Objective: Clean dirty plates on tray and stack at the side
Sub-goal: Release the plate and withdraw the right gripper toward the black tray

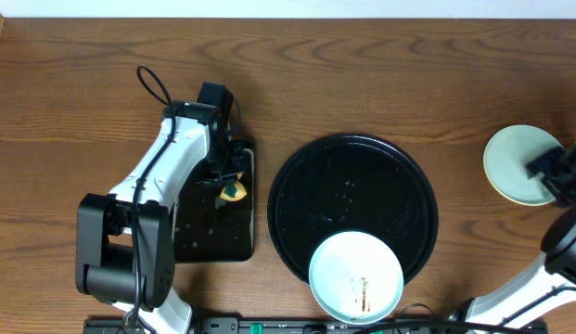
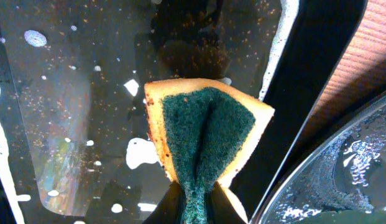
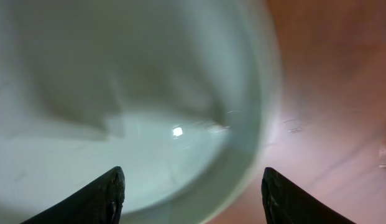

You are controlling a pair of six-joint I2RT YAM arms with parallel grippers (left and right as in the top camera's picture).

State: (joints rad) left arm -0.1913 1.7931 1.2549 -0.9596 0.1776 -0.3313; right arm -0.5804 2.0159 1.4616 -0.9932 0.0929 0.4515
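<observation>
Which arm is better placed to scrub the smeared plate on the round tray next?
Left, probably. The left gripper is shut on the sponge beside the round tray; the right gripper stands open at the side plate, away from the smeared plate.

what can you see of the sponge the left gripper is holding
The sponge is yellow foam with a dark green scouring face, pinched so the green side creases down its middle. The left gripper is shut on its lower end, holding it over the wet, foam-flecked rectangular black tray. Whether it touches that tray cannot be told.
</observation>
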